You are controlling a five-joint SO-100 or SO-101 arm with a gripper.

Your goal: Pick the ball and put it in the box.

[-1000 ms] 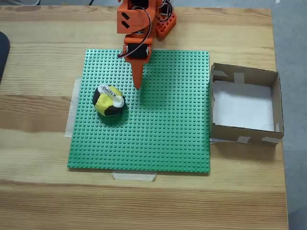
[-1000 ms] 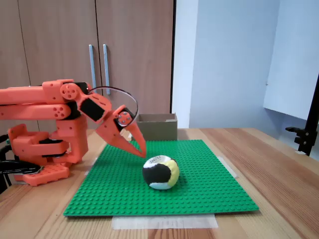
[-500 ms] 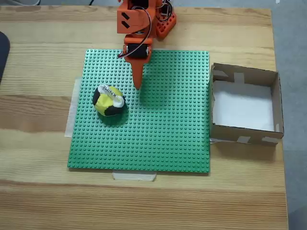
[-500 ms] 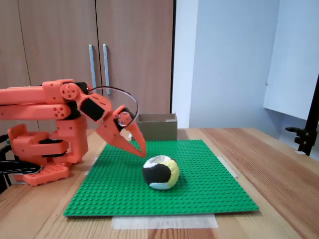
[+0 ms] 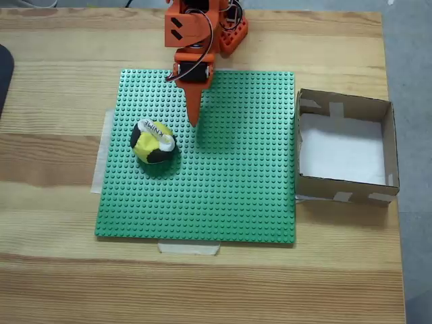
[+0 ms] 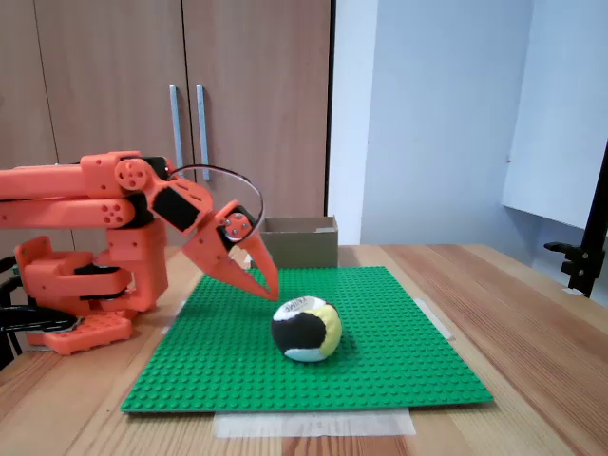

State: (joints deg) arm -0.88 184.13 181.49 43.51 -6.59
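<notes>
The ball (image 5: 154, 142) sits on the green studded mat (image 5: 223, 196) on the counter (image 5: 54, 270), well apart from the box (image 5: 344, 192). The claw (image 5: 194, 121) hangs just beside it, pinched together and holding nothing. The ball looks soft and light, so it should squash a little; a grip across its middle seems safest.

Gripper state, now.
Gripper: shut, holding nothing, tip above the green baseplate, clear of the ball.
</notes>
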